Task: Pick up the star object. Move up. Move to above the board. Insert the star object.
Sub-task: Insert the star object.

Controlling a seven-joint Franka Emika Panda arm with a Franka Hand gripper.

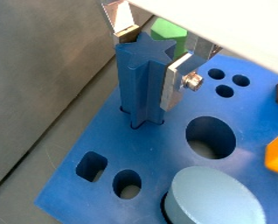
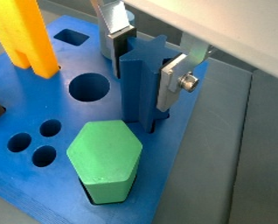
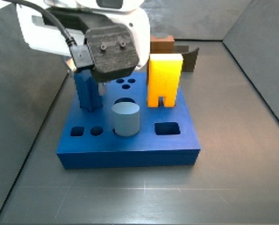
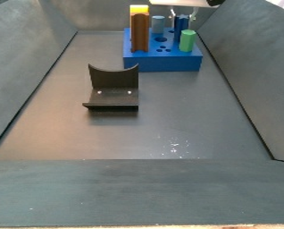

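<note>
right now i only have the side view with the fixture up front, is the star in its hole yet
observer: yes. In a wrist view the star stands upright with its foot down in the star hole of the board.
operator: gripper let go
observer: no. The gripper is at the star's upper part, with a finger against it on each side.
operator: anything close by
observer: a green peg stands in the board beside the star, not touching it.
</note>
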